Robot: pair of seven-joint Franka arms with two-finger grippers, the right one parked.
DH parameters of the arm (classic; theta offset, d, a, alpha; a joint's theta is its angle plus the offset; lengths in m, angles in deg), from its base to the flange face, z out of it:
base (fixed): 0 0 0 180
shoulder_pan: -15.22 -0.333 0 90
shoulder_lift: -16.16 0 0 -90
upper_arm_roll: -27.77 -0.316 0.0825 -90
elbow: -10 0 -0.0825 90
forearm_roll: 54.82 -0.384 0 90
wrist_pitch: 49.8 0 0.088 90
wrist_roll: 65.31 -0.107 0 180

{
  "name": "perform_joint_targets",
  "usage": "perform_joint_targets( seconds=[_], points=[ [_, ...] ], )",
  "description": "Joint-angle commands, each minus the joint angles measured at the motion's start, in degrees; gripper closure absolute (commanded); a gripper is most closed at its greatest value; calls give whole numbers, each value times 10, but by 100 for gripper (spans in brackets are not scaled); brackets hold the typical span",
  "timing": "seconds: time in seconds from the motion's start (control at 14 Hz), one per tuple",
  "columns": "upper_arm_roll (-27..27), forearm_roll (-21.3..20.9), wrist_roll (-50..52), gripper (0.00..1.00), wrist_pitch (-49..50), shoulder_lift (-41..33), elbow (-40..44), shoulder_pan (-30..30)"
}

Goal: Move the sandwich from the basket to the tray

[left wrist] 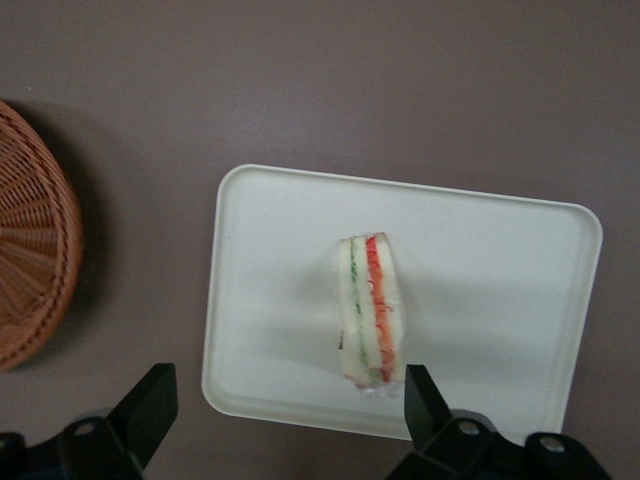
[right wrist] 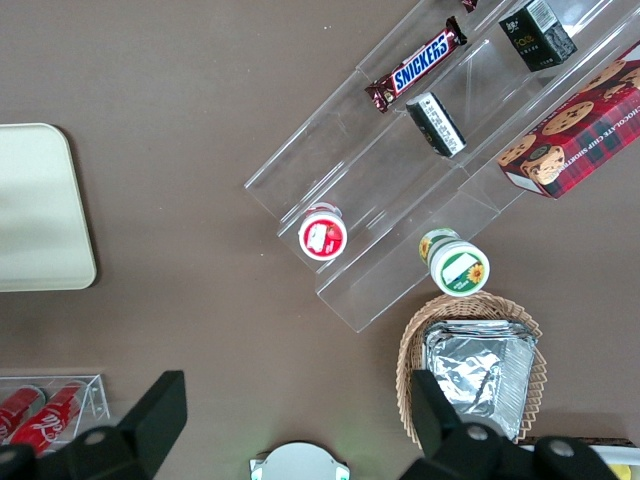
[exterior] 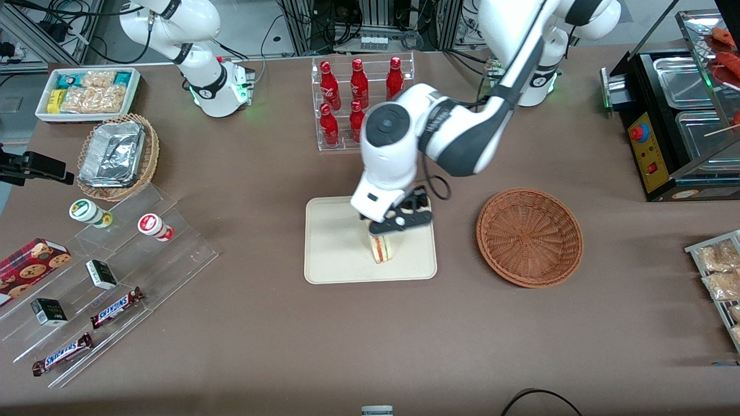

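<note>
The sandwich [exterior: 381,247] stands on edge on the cream tray [exterior: 335,248], with its red-orange and green filling layers facing up. In the left wrist view the sandwich [left wrist: 372,308] sits near the middle of the tray [left wrist: 270,250]. My left gripper [exterior: 400,222] hangs well above the sandwich. It is open [left wrist: 290,405], with its fingers wide apart, and in the wrist view one fingertip [left wrist: 422,395] appears close beside the sandwich's end. It holds nothing. The reddish-brown wicker basket [exterior: 529,237] lies empty beside the tray toward the working arm's end, and its rim shows in the wrist view [left wrist: 35,240].
A clear rack of red bottles [exterior: 358,101] stands farther from the front camera than the tray. A tan wicker basket of foil containers [exterior: 118,155], a white snack box [exterior: 87,92] and an acrylic snack stand [exterior: 110,289] lie toward the parked arm's end. A black food warmer [exterior: 676,121] stands at the working arm's end.
</note>
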Motion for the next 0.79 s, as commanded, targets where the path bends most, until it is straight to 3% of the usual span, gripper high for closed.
perform_joint_targets(
  seconds=[0.0,0.21,0.71],
  points=[
    [1,9,-80,0,42,-28,-21,-52],
    [1,5,-106,0,50,-44,-35,-101],
    [1,29,-360,0,113,-128,-77,-244]
  ],
)
